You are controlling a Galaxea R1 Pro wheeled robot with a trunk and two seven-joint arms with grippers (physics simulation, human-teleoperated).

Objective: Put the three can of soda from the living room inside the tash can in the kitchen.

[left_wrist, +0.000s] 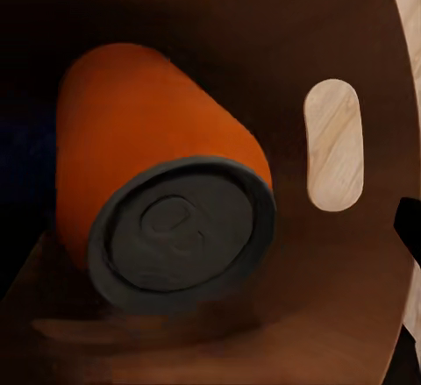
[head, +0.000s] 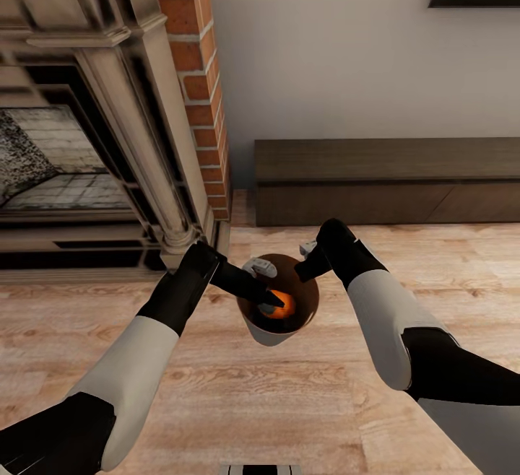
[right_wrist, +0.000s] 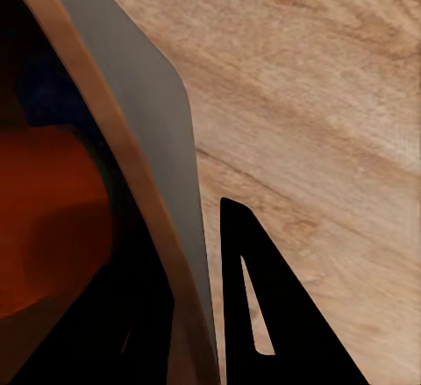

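Note:
The tash can (head: 271, 335), light grey outside and coppery brown inside, hangs just above the wood floor between my arms. One orange can of soda (head: 285, 307) lies on its side within it, grey top (left_wrist: 180, 236) facing the left wrist camera. My left gripper (head: 273, 303) reaches down into the bin right over that can, and its jaws look open. My right gripper (head: 309, 266) is shut on the bin's rim, one finger (right_wrist: 263, 315) outside the grey wall (right_wrist: 132, 78) and the other inside. The slot (left_wrist: 333, 144) shows floor through it. A dim bluish patch beside the can is unclear.
A dark fireplace (head: 65, 164) with a brick column (head: 198, 78) stands close at the left. A low dark wood cabinet (head: 390, 179) runs along the white wall ahead. Light wood floor (head: 289, 403) spreads in front and to the right.

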